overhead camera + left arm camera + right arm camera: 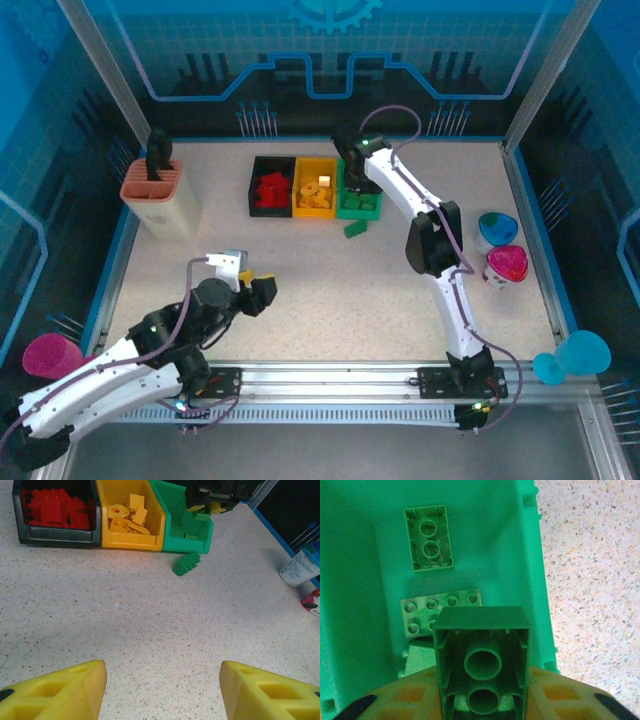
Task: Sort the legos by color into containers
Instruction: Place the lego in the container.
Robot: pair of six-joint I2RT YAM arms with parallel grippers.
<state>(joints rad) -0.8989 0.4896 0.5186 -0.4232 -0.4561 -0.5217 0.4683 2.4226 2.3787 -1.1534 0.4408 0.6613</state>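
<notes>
Three containers stand in a row at the back: a black bin (pixel 254 190) with red legos (pixel 270 187), a yellow bin (pixel 299 186) with yellow legos (pixel 316 192), and a green bin (pixel 358 207). My right gripper (pixel 352 170) hangs over the green bin (pixel 530 555), shut on a green lego (pixel 482 645) with its hollow underside towards the camera. Three green legos (pixel 429 538) lie below it inside the bin. One loose green lego (pixel 354 229) (pixel 186 563) lies on the table just in front of that bin. My left gripper (pixel 255 285) (pixel 162 690) stands open over bare table.
A salmon slotted holder (pixel 160 200) stands at the back left. Blue (pixel 497 228) and pink (pixel 506 265) cups sit at the right edge. A magenta cup (pixel 50 355) and a cyan one (pixel 575 355) sit at the near corners.
</notes>
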